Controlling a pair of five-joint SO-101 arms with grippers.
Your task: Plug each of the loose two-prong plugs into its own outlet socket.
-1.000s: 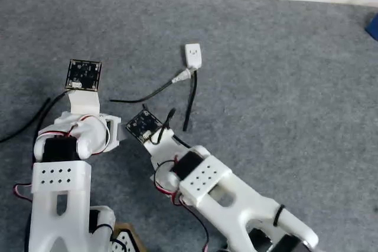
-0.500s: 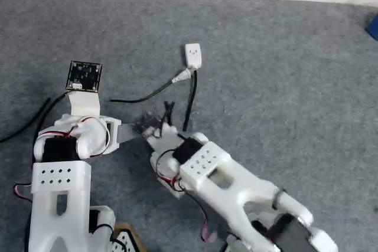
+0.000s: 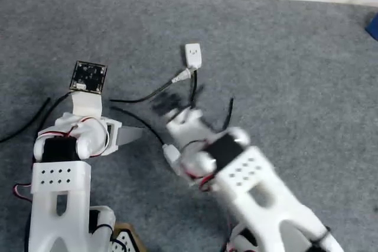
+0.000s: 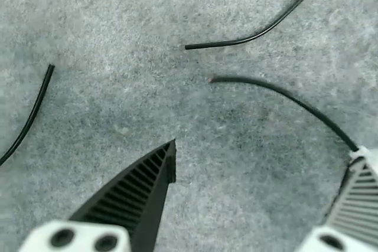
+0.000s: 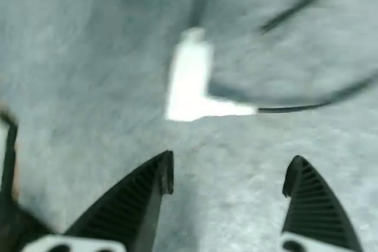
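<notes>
Ahead of the left gripper (image 4: 254, 196), whose jaws stand wide apart and empty, lie loose black cable ends (image 4: 283, 95), while further right the right gripper (image 5: 227, 184), less widely spread and holding nothing, hovers just short of the white plug (image 3: 181, 77) and the outlet socket (image 3: 193, 55) beyond it.

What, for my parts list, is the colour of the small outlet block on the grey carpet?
White. The outlet block shows best in the high view.

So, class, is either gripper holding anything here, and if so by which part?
Nothing is held: the left gripper and the right gripper are both open over the grey carpet.
</notes>
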